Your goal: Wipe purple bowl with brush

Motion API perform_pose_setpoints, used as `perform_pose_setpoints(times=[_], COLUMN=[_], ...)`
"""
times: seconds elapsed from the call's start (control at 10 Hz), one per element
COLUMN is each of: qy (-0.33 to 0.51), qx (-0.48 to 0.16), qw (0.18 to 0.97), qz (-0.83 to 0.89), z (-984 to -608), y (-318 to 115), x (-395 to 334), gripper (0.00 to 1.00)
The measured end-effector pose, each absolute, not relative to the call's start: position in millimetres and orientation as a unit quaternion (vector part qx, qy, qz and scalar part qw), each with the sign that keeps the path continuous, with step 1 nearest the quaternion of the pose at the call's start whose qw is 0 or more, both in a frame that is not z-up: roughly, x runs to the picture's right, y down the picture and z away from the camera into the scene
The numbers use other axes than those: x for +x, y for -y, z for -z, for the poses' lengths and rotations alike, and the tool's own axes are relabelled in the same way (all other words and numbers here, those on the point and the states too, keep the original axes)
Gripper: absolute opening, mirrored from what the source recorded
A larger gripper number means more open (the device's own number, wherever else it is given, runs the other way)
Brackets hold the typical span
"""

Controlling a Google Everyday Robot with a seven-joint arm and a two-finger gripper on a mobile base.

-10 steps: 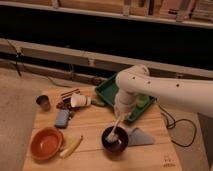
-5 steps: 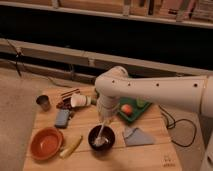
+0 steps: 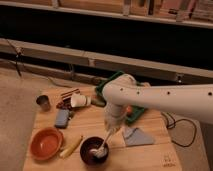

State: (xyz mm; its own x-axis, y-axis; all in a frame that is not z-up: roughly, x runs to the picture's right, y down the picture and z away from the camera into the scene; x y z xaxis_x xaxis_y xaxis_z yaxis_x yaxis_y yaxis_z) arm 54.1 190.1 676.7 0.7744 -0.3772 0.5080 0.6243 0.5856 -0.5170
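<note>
The purple bowl sits near the table's front edge, right of the orange bowl. The pale brush slants down into the purple bowl, its white head resting on the bowl's inside. My gripper hangs just above and right of the bowl at the end of the white arm, and it holds the top of the brush handle. The arm hides the far right part of the table.
A yellow banana lies between the two bowls. A blue sponge, a metal cup, a white cup and a dark packet sit at the back left. A green tray stands behind the arm; a grey cloth lies right.
The arm, the brush and the purple bowl have all shifted left along the front of the table. The brush head stays inside the bowl.
</note>
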Motion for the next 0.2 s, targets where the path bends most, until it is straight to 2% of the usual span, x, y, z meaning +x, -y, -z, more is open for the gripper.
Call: perform_pose_setpoints(times=[0.2], qy=[0.14], qx=[-0.353], qw=[0.893], qz=[0.241], z=[-684], y=[-180], x=[94], gripper=[0.0])
